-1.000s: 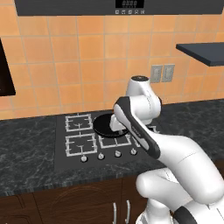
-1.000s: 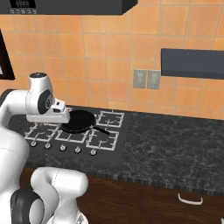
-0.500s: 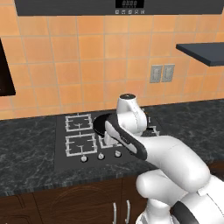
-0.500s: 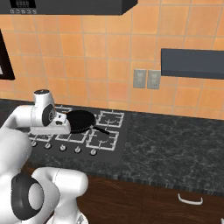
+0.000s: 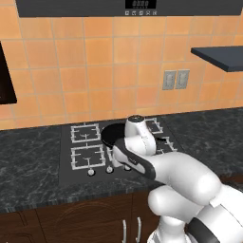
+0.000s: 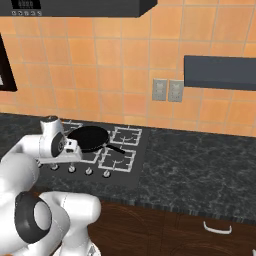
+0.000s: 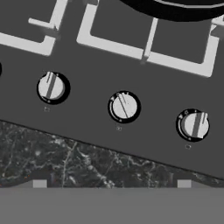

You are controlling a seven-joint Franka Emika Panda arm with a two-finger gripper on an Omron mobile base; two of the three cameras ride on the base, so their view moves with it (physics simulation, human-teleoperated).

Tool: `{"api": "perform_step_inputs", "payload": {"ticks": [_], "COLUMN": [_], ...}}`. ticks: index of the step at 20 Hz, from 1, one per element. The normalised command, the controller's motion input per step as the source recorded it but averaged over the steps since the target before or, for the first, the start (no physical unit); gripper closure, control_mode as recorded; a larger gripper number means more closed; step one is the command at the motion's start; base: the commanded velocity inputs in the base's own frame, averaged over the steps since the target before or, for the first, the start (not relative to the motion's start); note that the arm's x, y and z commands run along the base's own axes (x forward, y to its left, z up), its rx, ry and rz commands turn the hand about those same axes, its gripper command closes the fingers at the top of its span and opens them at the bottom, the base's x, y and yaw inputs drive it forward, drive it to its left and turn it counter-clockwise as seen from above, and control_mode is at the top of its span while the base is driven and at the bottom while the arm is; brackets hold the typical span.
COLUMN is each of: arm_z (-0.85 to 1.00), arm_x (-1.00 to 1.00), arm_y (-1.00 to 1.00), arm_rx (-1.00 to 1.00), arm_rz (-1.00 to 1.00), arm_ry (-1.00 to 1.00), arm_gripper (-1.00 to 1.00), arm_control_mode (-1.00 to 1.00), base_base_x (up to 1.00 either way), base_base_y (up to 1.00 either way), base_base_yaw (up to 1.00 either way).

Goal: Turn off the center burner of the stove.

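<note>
Gripper is hovering low over the stove (image 5: 66,163)'s near edge, its opening hidden. Middle knob (image 7: 124,106), its ridge turned off line with its neighbours', is lying centred just beyond it; center burner (image 7: 148,37) is lying farther back under the frying pan (image 6: 89,138).

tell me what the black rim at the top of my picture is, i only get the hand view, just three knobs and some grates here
observer: That is a frying pan sitting on the middle of the stove, its handle pointing toward the right front grate.
operator: how many knobs sit left of the arm
observer: In the left base view two knobs show to the left of the arm, which covers the rest of the row.
operator: what lies right of the stove
observer: A dark speckled counter runs on to the right, with a pair of wall outlets on the orange tiles behind it.
</note>
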Motion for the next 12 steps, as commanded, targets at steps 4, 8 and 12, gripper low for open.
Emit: {"api": "perform_step_inputs", "payload": {"ticks": [4, 8, 12], "arm_z": [-0.43, -0.31, -0.09], "arm_x": [0.16, 0.27, 0.26], "arm_y": [0.0, -0.01, 0.0], "arm_rx": [0.0, 0.0, 0.0], "arm_rz": [0.0, 0.0, 0.0], "arm_ry": [-0.03, -0.03, 0.0], "arm_gripper": [-1.0, -1.0, -1.0], "arm_control_mode": [-1.0, -1.0, -1.0], "base_base_x": [0.0, 0.0, 0.0], "base_base_y": [0.0, 0.0, 0.0], "base_base_yaw": [0.0, 0.0, 0.0]}}
